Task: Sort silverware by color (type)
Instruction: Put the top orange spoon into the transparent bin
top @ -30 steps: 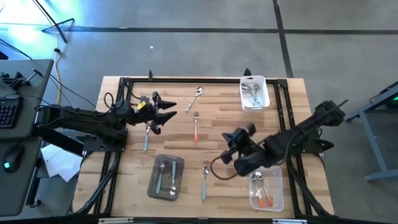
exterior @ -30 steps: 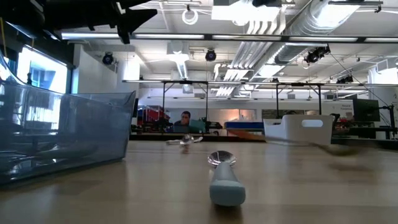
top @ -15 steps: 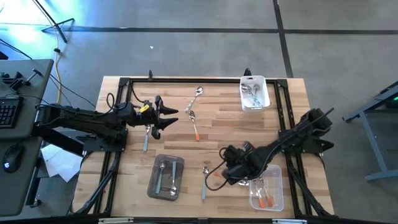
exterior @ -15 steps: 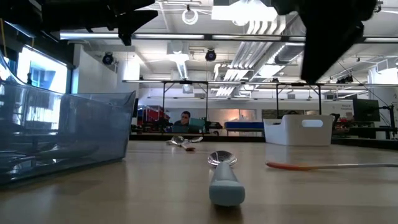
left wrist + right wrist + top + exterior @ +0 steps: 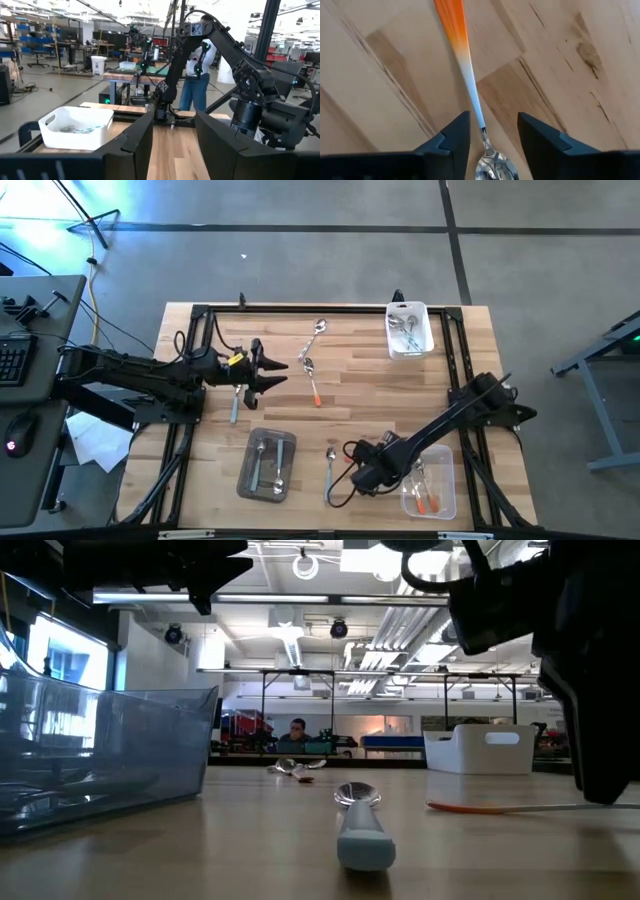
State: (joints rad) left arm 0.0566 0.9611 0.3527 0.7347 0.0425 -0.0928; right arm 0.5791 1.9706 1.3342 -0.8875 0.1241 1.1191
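Note:
An orange-handled spoon [image 5: 465, 60] lies flat on the wooden table [image 5: 400, 390], also seen in the low view as the orange spoon [image 5: 500, 807]. My right gripper [image 5: 492, 120] hangs open over it, a finger on either side of its neck without touching; in the high view the right gripper [image 5: 350, 480] hides it. A light blue spoon [image 5: 329, 472] lies just left of it. My left gripper [image 5: 275, 372] hovers open at the left, nothing between its fingers [image 5: 172, 140], beside another light blue spoon [image 5: 235, 402].
An orange spoon [image 5: 315, 387] and a silver spoon [image 5: 318, 330] lie mid-table. A white tub [image 5: 410, 330] of silver spoons stands far right, a clear tub [image 5: 268, 465] with blue spoons near left, a clear tub [image 5: 432, 485] with orange spoons near right. A person shows in the room beyond the table.
My right gripper has swung toward the table's near edge and come down low. The orange spoon, a second ago a blur in the air in the low view, now lies still on the table. My left gripper has drifted slightly toward the near edge.

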